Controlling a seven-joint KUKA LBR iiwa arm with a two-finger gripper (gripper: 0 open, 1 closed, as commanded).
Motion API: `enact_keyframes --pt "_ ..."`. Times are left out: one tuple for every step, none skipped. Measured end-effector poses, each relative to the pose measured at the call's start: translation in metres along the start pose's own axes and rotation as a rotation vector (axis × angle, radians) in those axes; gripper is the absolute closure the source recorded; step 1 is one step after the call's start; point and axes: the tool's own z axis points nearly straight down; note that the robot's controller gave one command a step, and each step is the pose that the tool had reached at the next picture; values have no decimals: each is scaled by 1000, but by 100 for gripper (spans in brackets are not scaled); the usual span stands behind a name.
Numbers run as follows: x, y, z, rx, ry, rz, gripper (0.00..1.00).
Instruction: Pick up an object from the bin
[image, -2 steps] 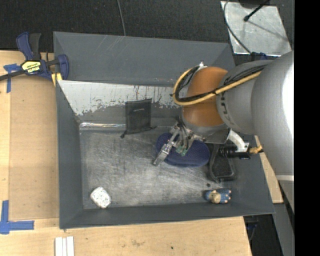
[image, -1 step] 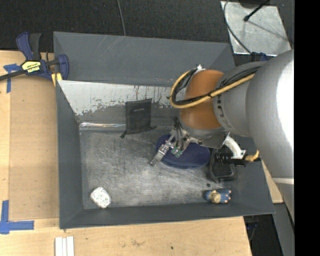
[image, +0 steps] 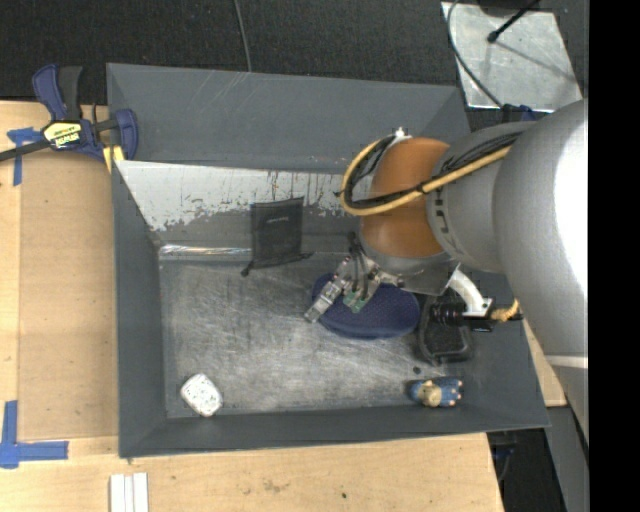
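- The grey metal bin (image: 140, 330) holds a few loose things, well apart from one another on its scuffed floor.
- A dark blue, flat, oval pad (image: 385, 315) lies right of the middle of the floor; it is the thing nearest the gripper.
- The gripper (image: 340, 295) hangs over the pad's left end, coming in from the right and the far side, its tip slanting down and to the left.
- Whether the gripper is released or clenched I cannot tell; nothing can be made out in its grasp.
- The pad lies flat. Its long axis runs roughly left to right, the left end a little farther than the right. Its far edge is hidden under the wrist.
- The arm's orange cover (image: 400, 205) sits above the gripper, with yellow and black cables (image: 375, 155) looped over it.
- A dark grey, square, flat piece (image: 277, 232) leans against the far wall, left of the gripper.
- A small white, rounded, speckled block (image: 201, 394) lies in the near left corner, well apart from everything else.
- A small blue and tan thing (image: 435, 392) lies at the near wall on the right, its long axis running left to right.
- A black blocky shape (image: 445, 335) sits just right of the pad; I cannot tell whether it is loose or part of the robot.
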Motion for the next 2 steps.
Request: enact_keyframes --pt "-2 1 -2 6 10 -3 100" --pt "-4 3 -56 5 11 -5 100"
